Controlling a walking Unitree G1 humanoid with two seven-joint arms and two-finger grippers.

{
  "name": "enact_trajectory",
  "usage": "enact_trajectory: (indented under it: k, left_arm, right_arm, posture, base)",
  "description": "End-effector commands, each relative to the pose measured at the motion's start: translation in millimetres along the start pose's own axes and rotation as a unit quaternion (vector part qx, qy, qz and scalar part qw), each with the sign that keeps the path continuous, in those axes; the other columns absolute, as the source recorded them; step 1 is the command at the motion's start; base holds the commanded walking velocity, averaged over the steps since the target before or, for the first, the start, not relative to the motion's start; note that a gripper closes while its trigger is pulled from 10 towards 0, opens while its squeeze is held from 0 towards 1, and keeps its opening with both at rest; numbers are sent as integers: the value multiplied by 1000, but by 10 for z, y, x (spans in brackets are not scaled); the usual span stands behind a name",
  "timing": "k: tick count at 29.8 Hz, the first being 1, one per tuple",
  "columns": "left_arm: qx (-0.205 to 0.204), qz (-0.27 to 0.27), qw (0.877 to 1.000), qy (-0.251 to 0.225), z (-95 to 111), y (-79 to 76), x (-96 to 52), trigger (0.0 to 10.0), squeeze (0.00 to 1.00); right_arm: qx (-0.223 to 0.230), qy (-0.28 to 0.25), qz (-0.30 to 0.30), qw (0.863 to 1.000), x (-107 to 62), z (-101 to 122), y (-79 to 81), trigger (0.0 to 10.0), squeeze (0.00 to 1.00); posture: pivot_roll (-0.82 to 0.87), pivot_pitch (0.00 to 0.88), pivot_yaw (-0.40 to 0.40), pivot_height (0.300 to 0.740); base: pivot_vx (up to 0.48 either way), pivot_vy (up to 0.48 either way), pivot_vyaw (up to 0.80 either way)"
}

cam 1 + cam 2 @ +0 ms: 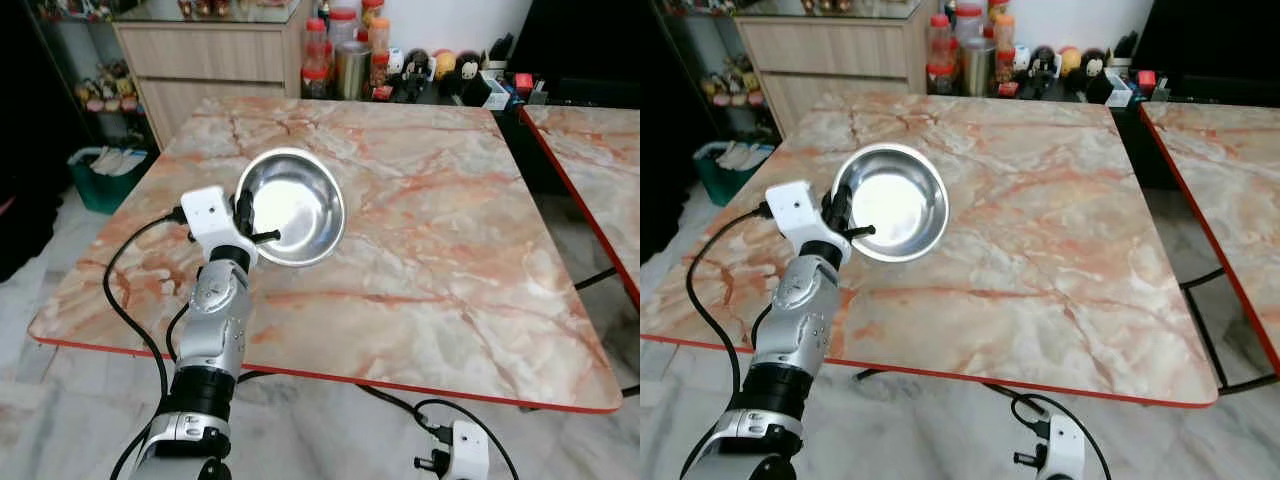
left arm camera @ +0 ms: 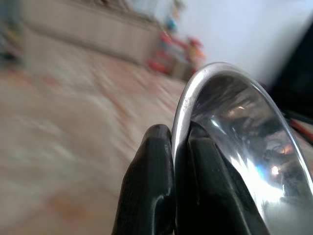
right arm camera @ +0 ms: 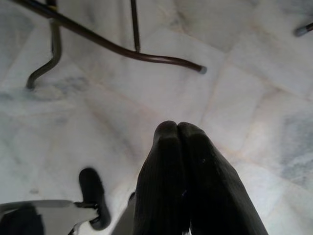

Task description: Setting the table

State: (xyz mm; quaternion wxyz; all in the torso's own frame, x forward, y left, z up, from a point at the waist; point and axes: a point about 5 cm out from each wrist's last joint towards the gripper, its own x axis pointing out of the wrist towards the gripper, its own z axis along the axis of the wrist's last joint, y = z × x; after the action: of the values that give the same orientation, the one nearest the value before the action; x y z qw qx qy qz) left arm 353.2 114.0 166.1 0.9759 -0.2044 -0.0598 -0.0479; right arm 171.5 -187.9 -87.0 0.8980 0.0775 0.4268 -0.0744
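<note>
A shiny steel bowl (image 1: 293,206) is held tilted above the left half of the marble table (image 1: 420,230), its hollow facing me. My left gripper (image 1: 250,225) is shut on the bowl's near-left rim, one black finger inside and one outside, as the left wrist view shows at the rim (image 2: 182,122). The left arm rises from below the table's front edge. My right gripper (image 3: 177,128) hangs low beside the table, pointing at the floor, its two fingers pressed together with nothing between them; its wrist (image 1: 462,452) appears at the bottom.
Jars, bottles and small figurines (image 1: 400,60) crowd together just beyond the table's far edge. A wooden cabinet (image 1: 210,60) stands behind on the left, with a green basket (image 1: 105,175) on the floor. A second marble table (image 1: 600,160) stands to the right. Cables (image 1: 400,400) trail underneath.
</note>
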Motion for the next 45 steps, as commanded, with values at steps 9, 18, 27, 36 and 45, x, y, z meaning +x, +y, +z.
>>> enact_trajectory:
  k: [9,18,27,36,45]
  left_arm:
    - [-95,55,989,94,-257,176,-148,10000,0]
    - [-181,69,965,179,-402,153,-241,10000,0]
    - [-161,4,961,225,-477,-50,-277,10000,0]
    - [-144,-10,967,211,-444,-143,-189,10000,0]
    - [-125,-16,968,216,-459,-145,-194,10000,0]
  right_arm:
    - [-4,3,-9,1000,-10,-16,-59,10000,0]
    - [-8,4,-8,1000,-10,-18,-58,10000,0]
    - [-11,7,-4,1000,-11,-29,-42,10000,0]
    - [-10,8,-5,1000,-13,-41,-38,10000,0]
    - [-6,7,-6,1000,-13,-42,-31,10000,0]
  posture:
    - [-14,75,-20,740]
    - [-13,69,-17,740]
    - [-12,57,-14,740]
    - [-17,47,-9,740]
    - [-14,67,-7,740]
  base:
    - [0,0,0]
    - [0,0,0]
    - [0,0,0]
    - [0,0,0]
    - [0,0,0]
